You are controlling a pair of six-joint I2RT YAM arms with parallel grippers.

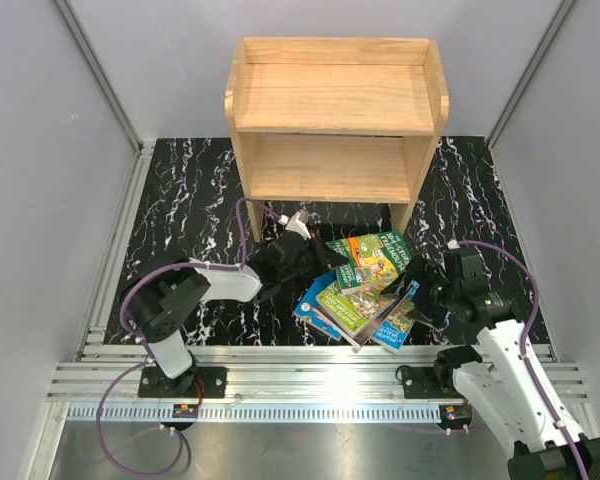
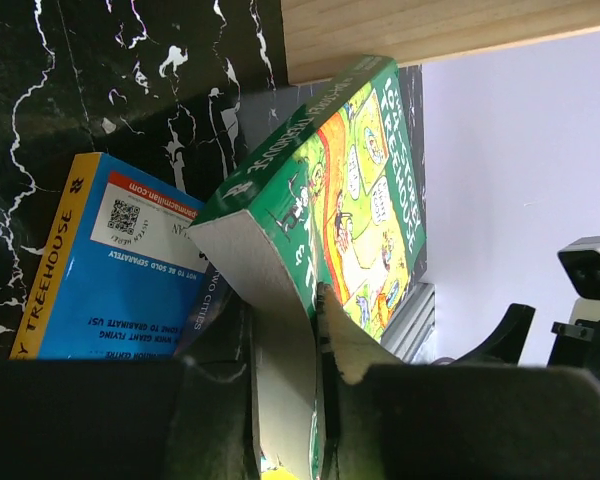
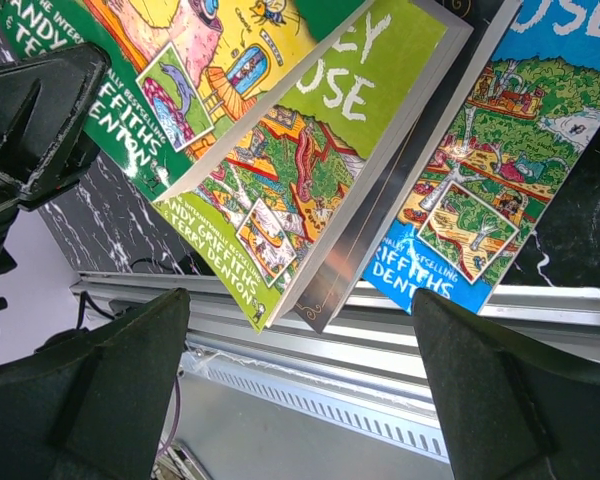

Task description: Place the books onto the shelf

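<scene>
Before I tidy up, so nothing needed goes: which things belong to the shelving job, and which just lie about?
Job: green book, clamped in the left gripper; other books; shelf.
Just there: marbled mat; aluminium rails.

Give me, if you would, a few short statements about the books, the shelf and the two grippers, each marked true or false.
1. Both tiers of the shelf hold no books. True.
2. The left gripper is shut on the green book. True.
3. The right gripper is clamped on a blue book. False: it is open and holds nothing, poised at the near edge of the pile.
4. The books stand upright in a neat row. False: they lie in a loose, overlapping pile on the black marbled mat.
5. The pile lies in front of the shelf, between the two arms. True.
</scene>
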